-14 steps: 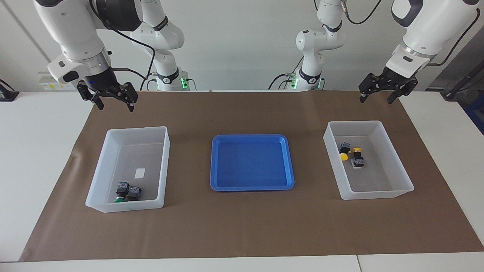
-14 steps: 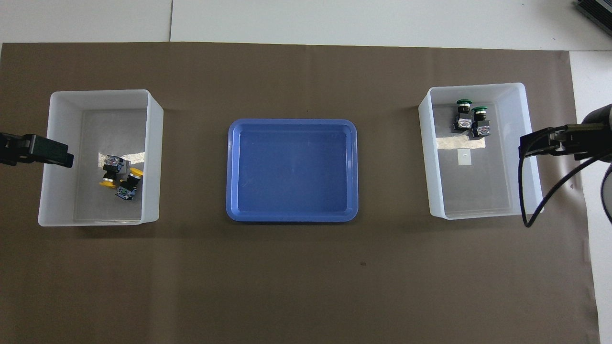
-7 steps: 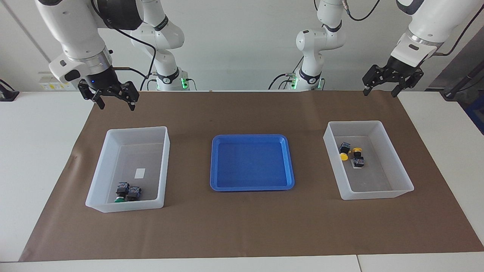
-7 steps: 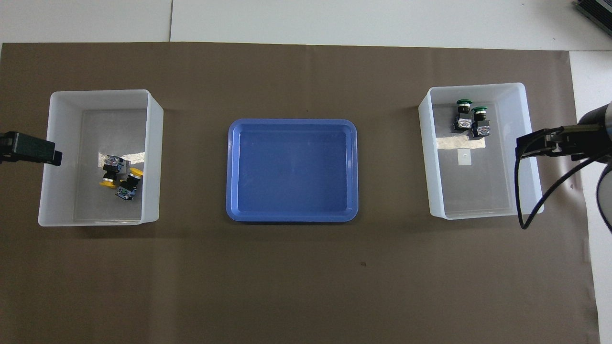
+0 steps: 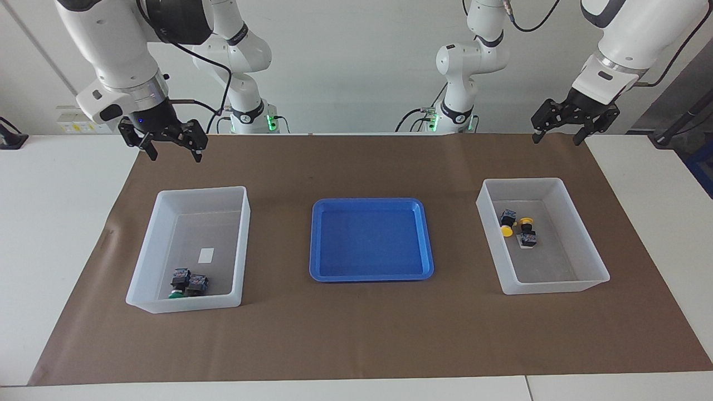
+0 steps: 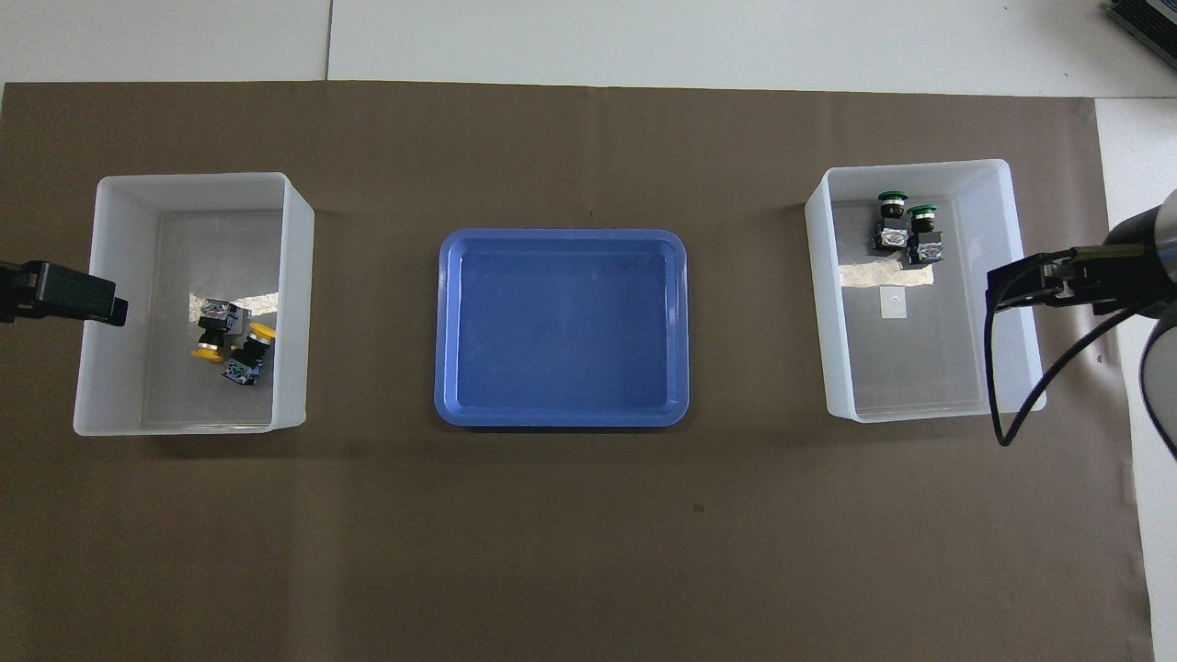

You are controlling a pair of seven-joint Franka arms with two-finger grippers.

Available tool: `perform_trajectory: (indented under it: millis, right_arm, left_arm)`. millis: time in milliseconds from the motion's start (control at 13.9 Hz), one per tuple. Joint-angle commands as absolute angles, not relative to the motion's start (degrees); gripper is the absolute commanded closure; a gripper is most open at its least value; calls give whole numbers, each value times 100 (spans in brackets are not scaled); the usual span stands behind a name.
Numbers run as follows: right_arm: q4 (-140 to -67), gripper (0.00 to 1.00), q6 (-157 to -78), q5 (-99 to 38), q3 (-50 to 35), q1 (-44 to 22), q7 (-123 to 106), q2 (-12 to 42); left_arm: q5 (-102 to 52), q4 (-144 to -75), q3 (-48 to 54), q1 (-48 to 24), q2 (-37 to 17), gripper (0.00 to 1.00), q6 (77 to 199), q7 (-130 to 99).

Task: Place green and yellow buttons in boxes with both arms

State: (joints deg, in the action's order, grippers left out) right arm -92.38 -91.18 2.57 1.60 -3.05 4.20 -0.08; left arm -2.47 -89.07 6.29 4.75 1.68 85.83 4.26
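My left gripper (image 5: 558, 135) and right gripper (image 5: 172, 153) hang spread and empty at the frame's upper corners; buttons (image 5: 517, 227) lie in the boxes (image 5: 579, 245)

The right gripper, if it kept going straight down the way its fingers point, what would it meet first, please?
Probably the bare floor inside the translucent white box holding the two green-capped buttons. The open right gripper holds nothing; depth is uncertain, so the box's near rim is possible.
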Motion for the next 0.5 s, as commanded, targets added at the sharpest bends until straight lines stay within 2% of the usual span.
perform_trajectory:
  millis: [0, 432]
  right_arm:
    - [-9281, 0, -9158, 123, 211, -325, 369, -35]
    - [-9308, 0, -9228, 114, 193, -351, 369, -44]
  left_arm:
    - [-272, -9219, 580, 475, 413, 0, 8719, 326]
    - [-220, -9360, 571, 483, 483, 0, 8798, 273]
